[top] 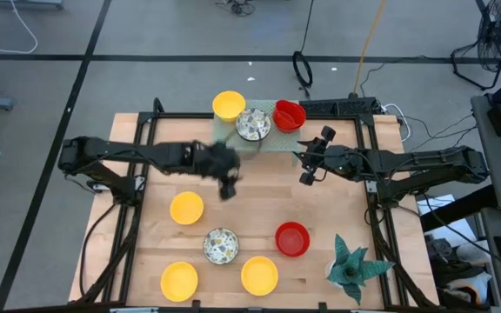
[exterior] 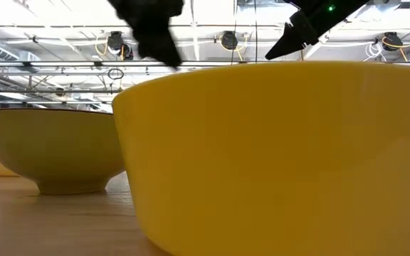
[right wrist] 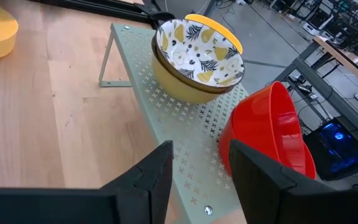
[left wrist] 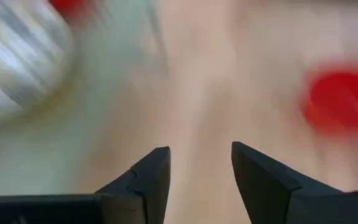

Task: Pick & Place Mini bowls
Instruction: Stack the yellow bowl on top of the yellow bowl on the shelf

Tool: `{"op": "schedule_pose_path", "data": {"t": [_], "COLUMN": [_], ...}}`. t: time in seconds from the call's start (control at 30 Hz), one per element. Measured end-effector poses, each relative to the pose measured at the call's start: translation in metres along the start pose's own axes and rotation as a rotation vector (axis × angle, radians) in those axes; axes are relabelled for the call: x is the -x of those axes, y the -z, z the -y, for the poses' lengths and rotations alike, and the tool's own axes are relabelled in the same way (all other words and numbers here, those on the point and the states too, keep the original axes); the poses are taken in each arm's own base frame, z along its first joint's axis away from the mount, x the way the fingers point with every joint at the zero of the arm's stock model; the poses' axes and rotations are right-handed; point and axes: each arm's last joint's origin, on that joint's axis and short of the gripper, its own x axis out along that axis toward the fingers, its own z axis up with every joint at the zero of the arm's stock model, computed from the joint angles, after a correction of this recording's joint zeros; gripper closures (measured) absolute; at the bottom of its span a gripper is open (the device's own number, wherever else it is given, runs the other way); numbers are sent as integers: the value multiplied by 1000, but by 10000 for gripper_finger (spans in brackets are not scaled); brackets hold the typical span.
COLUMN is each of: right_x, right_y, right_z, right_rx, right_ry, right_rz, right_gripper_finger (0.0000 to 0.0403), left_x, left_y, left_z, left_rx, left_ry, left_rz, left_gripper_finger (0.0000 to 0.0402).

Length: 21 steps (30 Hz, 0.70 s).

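A light wooden table (top: 259, 209) in a black frame stands on a grey floor, seen from above, with a fan at the frame's upper right. At the table's top edge lies a pale green perforated rack (top: 272, 137). On it sit a yellow bowl (top: 228, 105) at upper centre, a patterned bowl (top: 253, 124) just right of it, stacked on a yellow one as the right wrist view shows, and a red bowl (top: 289, 115) tilted at the rack's right end.

On the bare wood in the lower half lie more mini bowls: a yellow bowl (top: 186, 208) left of centre, a patterned one (top: 221, 245) below it, a red one (top: 292, 239) to the right, and two yellow ones (top: 179, 281) and (top: 259, 275) along the bottom. A green spiky plant (top: 351, 266) stands at the lower right.

The left gripper (top: 226, 187) hangs blurred over the table's centre, just below the rack and above right of the lone yellow bowl; its jaws are spread with nothing between them. The right gripper (top: 306, 176) hovers right of centre, just below the rack's right end near the tilted red bowl, jaws also spread and empty.

In the low view one yellow bowl (exterior: 276, 156) fills most of the frame, another (exterior: 48, 149) at its left.
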Motion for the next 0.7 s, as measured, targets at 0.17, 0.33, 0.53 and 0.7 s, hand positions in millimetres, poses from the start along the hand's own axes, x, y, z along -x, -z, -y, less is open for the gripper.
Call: {"op": "schedule_pose_path", "data": {"t": [0.17, 0.33, 0.53, 0.7], "right_x": [0, 0, 0, 0], "right_y": [-1, -1, -1, -2], "right_z": [-1, -1, 0, 0], "right_rx": [-1, -3, -6, -10], "right_ry": [-3, -2, -2, -1], "right_rz": [6, 8, 12, 18], "right_gripper_finger": [259, 259, 259, 259], "left_x": [5, 10, 6, 2], "left_y": [39, 72, 108, 133], "left_z": [32, 54, 68, 69], "left_rx": [127, 269, 385, 444], "left_ry": [55, -12, -42, -108], "left_rz": [-348, -517, -632, -698], "left_gripper_finger": [238, 240, 240, 240]}}
